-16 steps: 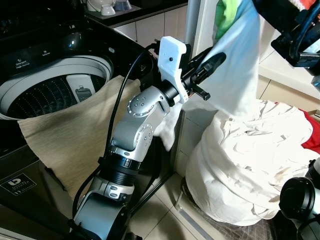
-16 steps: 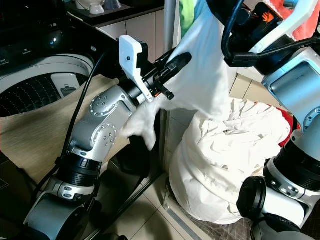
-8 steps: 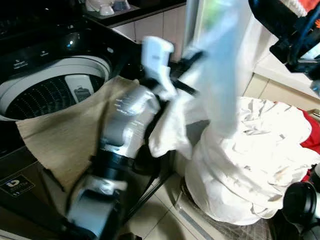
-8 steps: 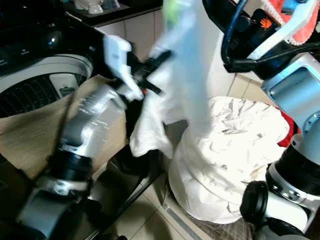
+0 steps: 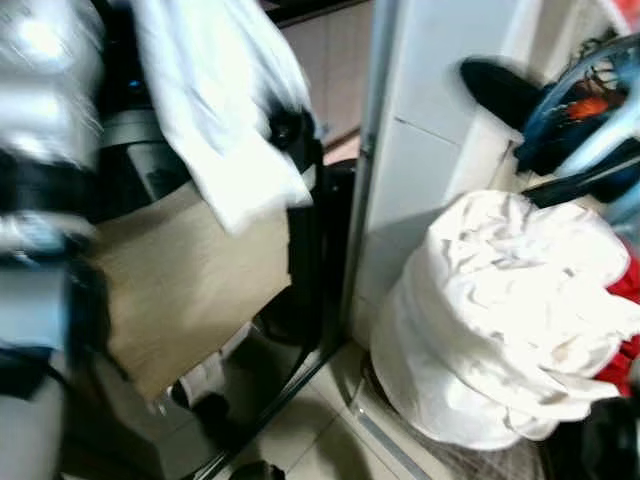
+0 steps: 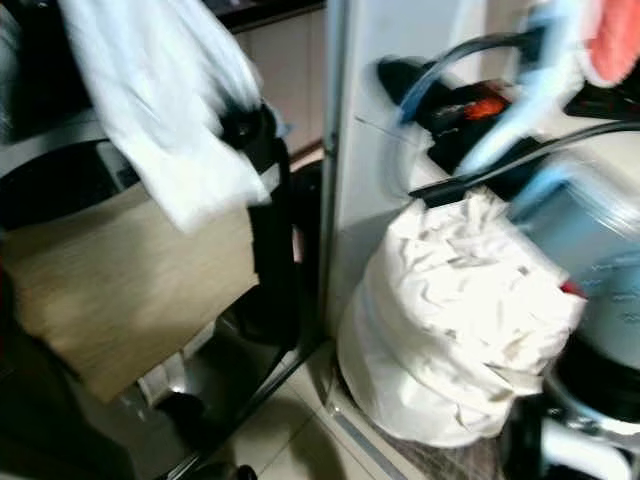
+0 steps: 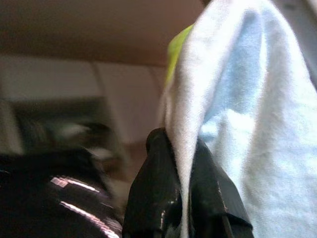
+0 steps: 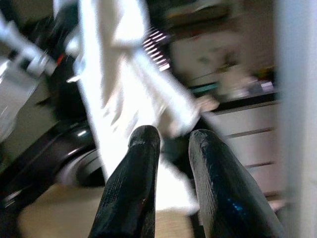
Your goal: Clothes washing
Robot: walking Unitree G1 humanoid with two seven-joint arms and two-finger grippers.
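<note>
A white and pale blue garment (image 5: 225,110) hangs over the top-loading washer (image 5: 305,215) at the upper left, blurred by motion. My left gripper (image 7: 181,144) is shut on a fold of this garment (image 7: 247,114), which shows a yellow-green patch near the fingers. The left arm (image 5: 40,150) is a silver blur at the left edge. My right gripper (image 8: 173,136) is open by a narrow gap with nothing in it, and the garment (image 8: 119,89) hangs beyond it. The right arm (image 5: 570,130) is blurred at the upper right, above the laundry pile.
A beige cloth (image 5: 190,280) drapes over the washer's front edge. A basket heaped with white laundry (image 5: 510,310) stands on the tiled floor at the right, with a red cloth (image 5: 625,290) behind it. A white cabinet wall (image 5: 430,150) rises between washer and basket.
The left arm has swung the garment leftward, from above the laundry pile to over the washer. The right gripper no longer holds its top. The whole picture is blurred by motion.
</note>
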